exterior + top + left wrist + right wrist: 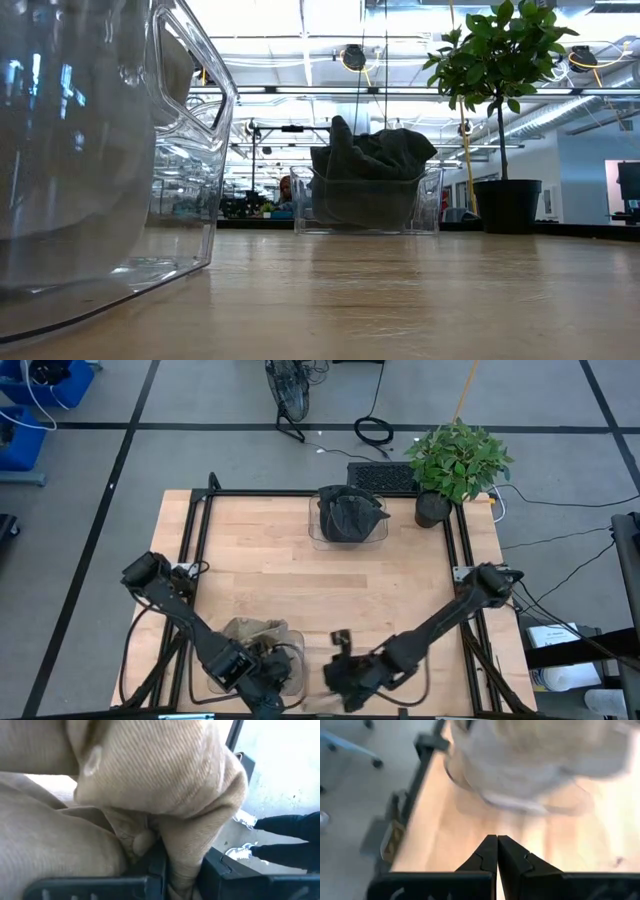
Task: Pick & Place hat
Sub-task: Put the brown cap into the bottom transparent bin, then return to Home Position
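Tan hat (150,785) sits in near-left clear bin (295,660), a fold pinched between left gripper (182,870) fingers (narrow gap). Right gripper (497,862) shut, empty, just beside bin; left is nearer.

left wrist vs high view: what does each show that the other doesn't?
Left wrist only: tan hat fabric pinched between the left gripper fingers, plus a person's dark trouser legs beyond the table edge.
High only: right gripper shut near the front edge, dark hat in the far clear bin, potted plant.
Both: the tan hat at the left gripper.
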Controlling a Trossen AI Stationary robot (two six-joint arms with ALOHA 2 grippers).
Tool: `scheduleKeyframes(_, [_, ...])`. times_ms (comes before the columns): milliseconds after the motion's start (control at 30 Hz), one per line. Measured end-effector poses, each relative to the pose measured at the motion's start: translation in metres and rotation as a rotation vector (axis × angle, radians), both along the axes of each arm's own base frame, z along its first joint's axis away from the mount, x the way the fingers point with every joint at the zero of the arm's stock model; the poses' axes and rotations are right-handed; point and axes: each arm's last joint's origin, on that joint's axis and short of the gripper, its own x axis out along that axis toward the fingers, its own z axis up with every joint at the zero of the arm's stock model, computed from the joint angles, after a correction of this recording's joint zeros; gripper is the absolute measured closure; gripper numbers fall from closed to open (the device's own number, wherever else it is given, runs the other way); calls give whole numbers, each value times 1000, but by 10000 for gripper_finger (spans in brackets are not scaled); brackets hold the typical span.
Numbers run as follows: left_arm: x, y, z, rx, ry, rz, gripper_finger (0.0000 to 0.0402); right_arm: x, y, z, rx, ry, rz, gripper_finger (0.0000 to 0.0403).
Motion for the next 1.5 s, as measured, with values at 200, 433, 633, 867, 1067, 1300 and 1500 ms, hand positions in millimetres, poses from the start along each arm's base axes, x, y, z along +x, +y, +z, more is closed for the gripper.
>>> scheduleKeyframes(200, [6, 8, -1, -18, 14, 70, 281, -41, -13, 26, -80, 77, -41, 403])
scheduleKeyframes(433, [14, 17, -1, -32, 29, 90, 178, -80, -38, 6, -6, 76, -109, 403])
scheduleKeyframes(633, [8, 27, 17, -74, 44, 51, 133, -105, -72, -10, 231, -82, -225, 403])
scheduleKeyframes(867, [-21, 54, 58, 39, -13, -67, 146, -122, -114, -19, 429, -309, -388, 403])
scheduleKeyframes(1067, [-46, 94, 87, 346, -79, -98, 174, -125, -138, -22, 361, -430, -494, 403])
scheduleKeyframes(1300, [-44, 146, 110, 585, -150, -141, 280, -118, -155, -24, 68, -432, -407, 403])
scheduleKeyframes(1500, [-24, 180, 105, 641, -303, -196, 388, -113, -175, -25, 0, -414, -448, 403])
